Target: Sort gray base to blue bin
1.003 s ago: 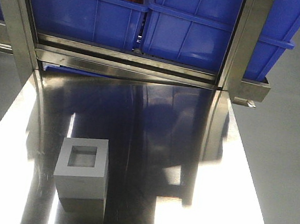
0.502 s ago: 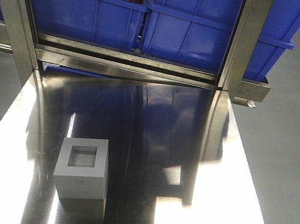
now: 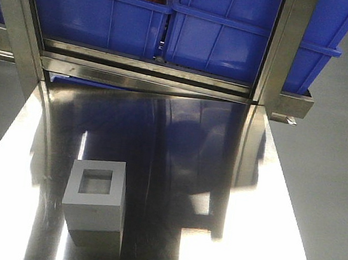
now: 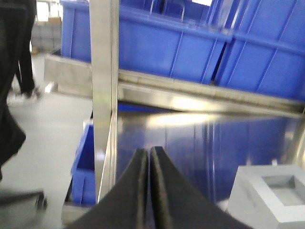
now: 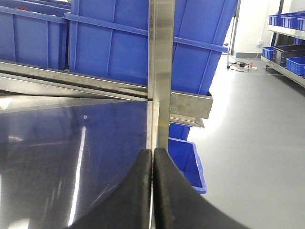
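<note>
The left gripper (image 4: 146,153) has its two black, smoothly curved fingers pressed together along a hairline seam, gripping nothing. To the right of those fingers, near but not touching them, sits the gray base (image 4: 269,193). It is a matte block with crisp edges, its square recess facing up, resting on the mirror-bright steel table (image 4: 190,143). Ahead and slightly left of the fingertips, a flat steel post (image 4: 104,71) rises at the table's left edge. Bare tabletop runs ahead to the rack rail (image 4: 200,98).

The right gripper (image 5: 152,152) is likewise pinched together and empty, its tips in line with the table's right edge and a second post (image 5: 161,57). Open gray floor (image 5: 252,133) spreads to their right.

Beyond both posts stands the glossy, thick-rimmed blue bin (image 3: 228,38), beside a neighbouring bin (image 3: 93,13) holding red items.
</note>
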